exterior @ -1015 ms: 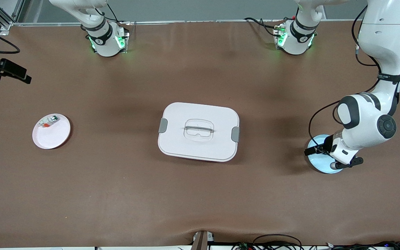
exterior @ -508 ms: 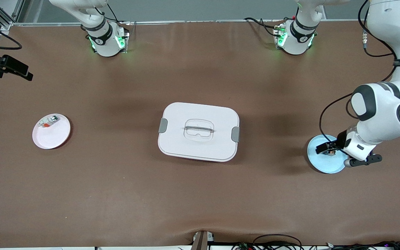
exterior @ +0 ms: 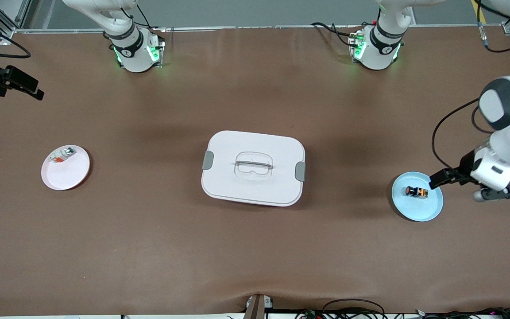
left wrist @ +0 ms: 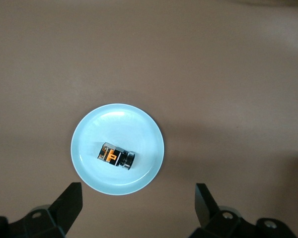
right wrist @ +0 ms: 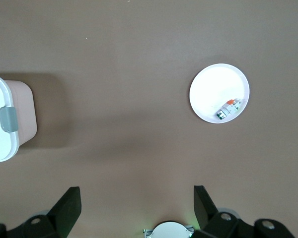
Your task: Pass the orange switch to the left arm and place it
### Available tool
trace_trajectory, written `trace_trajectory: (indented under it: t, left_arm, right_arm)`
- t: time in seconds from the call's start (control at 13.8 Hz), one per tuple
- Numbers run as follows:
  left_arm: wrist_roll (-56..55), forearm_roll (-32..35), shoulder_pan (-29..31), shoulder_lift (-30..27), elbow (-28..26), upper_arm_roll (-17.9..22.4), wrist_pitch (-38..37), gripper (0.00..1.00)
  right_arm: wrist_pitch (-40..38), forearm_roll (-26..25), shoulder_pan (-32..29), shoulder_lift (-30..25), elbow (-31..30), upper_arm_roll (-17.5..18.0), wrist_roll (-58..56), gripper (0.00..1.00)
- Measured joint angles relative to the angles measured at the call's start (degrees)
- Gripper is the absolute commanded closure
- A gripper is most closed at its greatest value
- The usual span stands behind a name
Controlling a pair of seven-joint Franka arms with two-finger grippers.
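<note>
Surface: brown table (exterior: 255,248), both arm bases along its edge farthest from the front camera.
Orange switch: orange switch (exterior: 416,192) lies on its side in a pale blue plate (exterior: 419,210) toward the left arm's end of the table; touched by nothing.
Left gripper: left gripper (exterior: 442,177) hangs over the plate's rim, at about 2 o'clock from the switch in the front view; fingers spread wide, holding nothing.
Left wrist view: switch (left wrist: 115,156) and plate (left wrist: 89,144) sit between the two fingertips (left wrist: 69,198), clear of both.
Box: white box (exterior: 253,167) at table centre, lid on, grey latches.
Right gripper: right gripper (right wrist: 134,203) waits, fingers apart and bare, high above the table.
Other plate: white plate (exterior: 65,167) at the right arm's end, holding a small white part (exterior: 61,155).
Writing: none readable.
</note>
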Motion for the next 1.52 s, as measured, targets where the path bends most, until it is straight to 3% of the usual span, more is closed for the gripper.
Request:
trace_trajectory:
  t: [0.94,1.31,1.52]
  left_arm:
    - [-0.6,0.0,-0.4,-19.3,-2.4,-1.8,-12.7,0.00]
    - [-0.6,0.9,-0.4,-21.9,1.2,-1.9,-21.5,0.00]
    - [-0.6,1.1,-0.4,-21.8,3.5,-2.0,-22.7,0.00]
  right_arm:
    - [3.2,-0.9,0.0,-0.2,0.1,0.3,-0.6,0.00]
    - [3.4,-1.5,0.0,-0.3,0.1,0.4,-3.1,0.00]
    - [3.7,-1.6,0.0,-0.3,0.1,0.4,-3.3,0.00]
